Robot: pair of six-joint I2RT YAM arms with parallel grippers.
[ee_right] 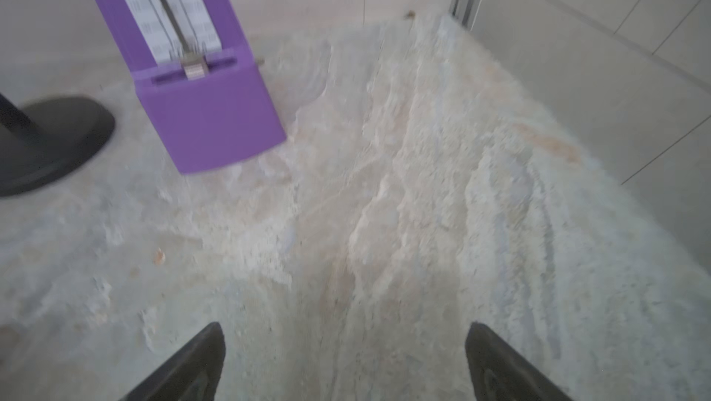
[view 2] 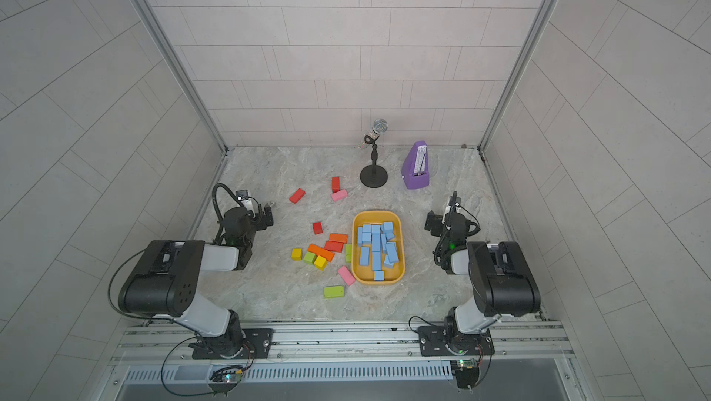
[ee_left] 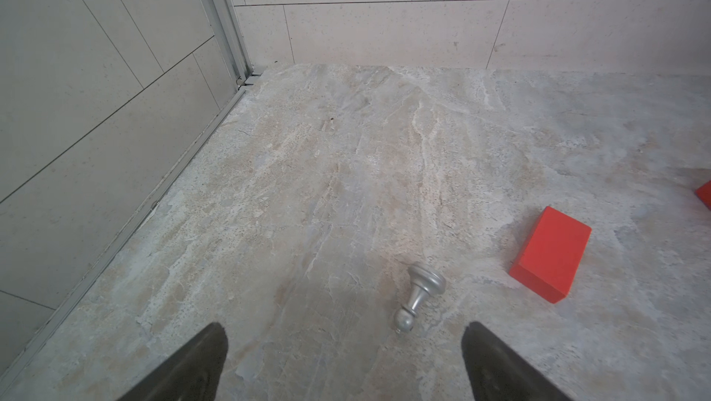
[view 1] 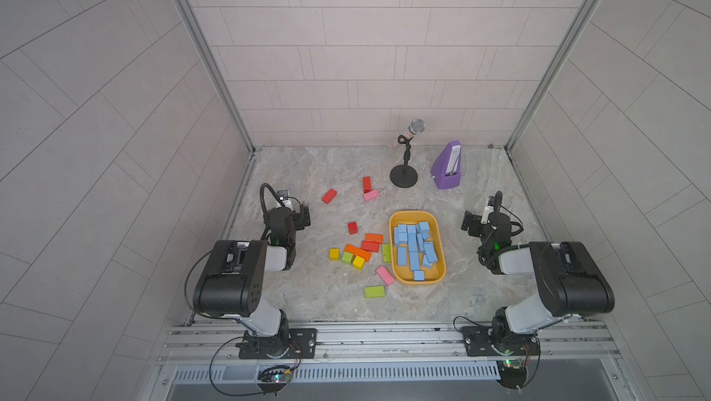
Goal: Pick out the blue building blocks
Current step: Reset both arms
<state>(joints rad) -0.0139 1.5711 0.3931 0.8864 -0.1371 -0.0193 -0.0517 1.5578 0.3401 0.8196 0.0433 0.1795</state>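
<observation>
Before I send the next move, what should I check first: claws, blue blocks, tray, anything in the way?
1. Left claw open and empty: ok.
2. Right claw open and empty: ok.
3. Blue building blocks inside the yellow tray: ok. Neither top view shows any loose outside it.
4. No blue block hidden under the other coloured blocks: cannot tell.
5. Space ahead of the left claw free: not ok. A small silver knob lies just in front of it.
6. Right claw apart from the purple metronome: ok.
</observation>
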